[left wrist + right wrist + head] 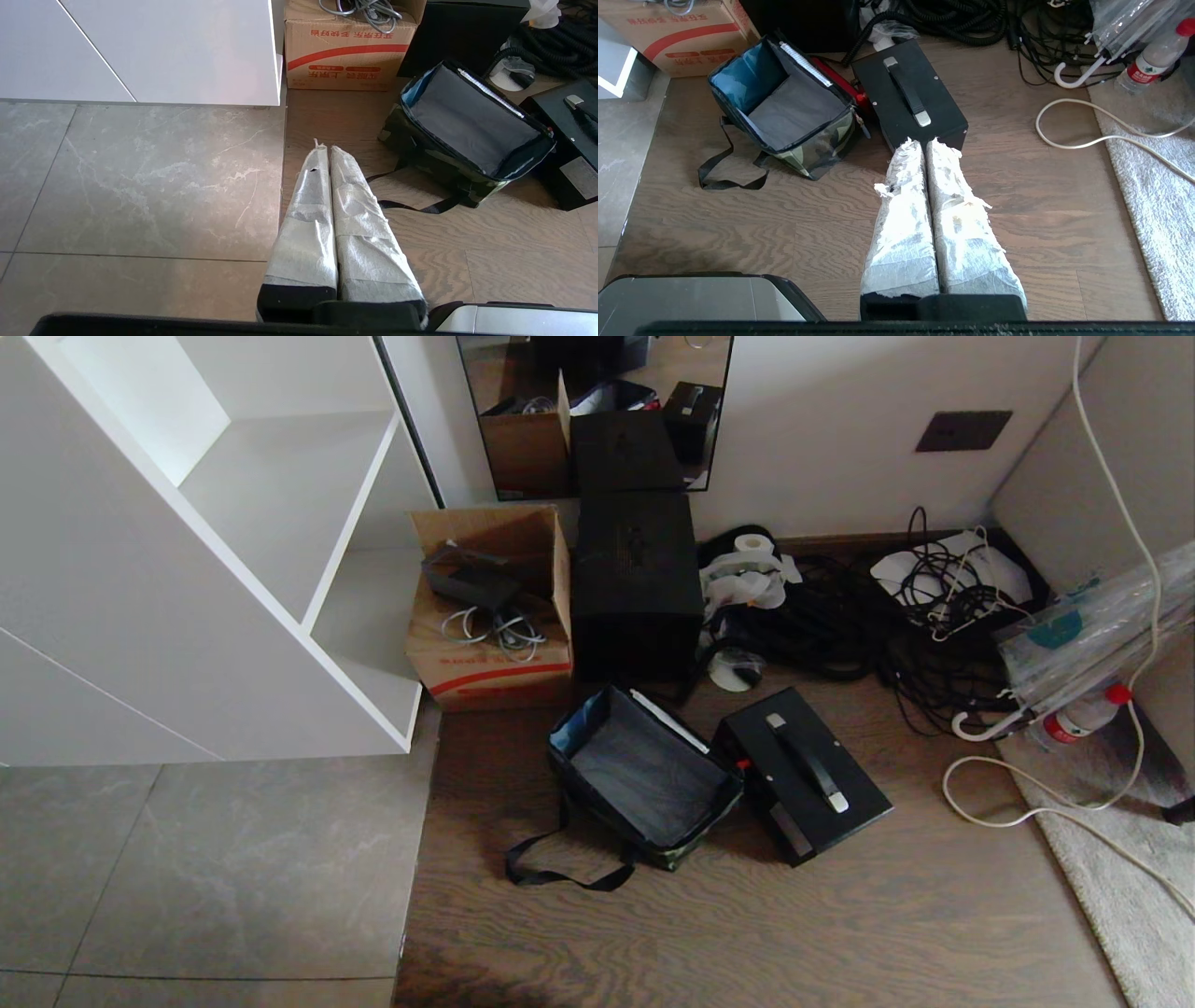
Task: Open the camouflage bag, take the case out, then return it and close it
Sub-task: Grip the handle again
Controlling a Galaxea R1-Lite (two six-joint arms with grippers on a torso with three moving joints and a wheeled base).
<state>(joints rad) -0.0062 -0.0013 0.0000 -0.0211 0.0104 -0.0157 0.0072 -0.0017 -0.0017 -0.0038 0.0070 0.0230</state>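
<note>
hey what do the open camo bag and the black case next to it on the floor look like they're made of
Camouflage bag: seemingly soft woven fabric; its walls sag, with webbing-like straps and a smooth grey lining. Case: rigid with crisp corners and a matte black skin, perhaps metal or plastic; the handle's ends look silvery, probably metal.

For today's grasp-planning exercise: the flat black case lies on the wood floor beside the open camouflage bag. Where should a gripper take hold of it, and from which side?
Probably the black strap handle with silver ends, running lengthwise along the flat black hard case's top face. The case lies flat with the handle facing up, so coming from above and closing across the handle's narrow width looks best. The open camouflage bag crowds one long side.
</note>
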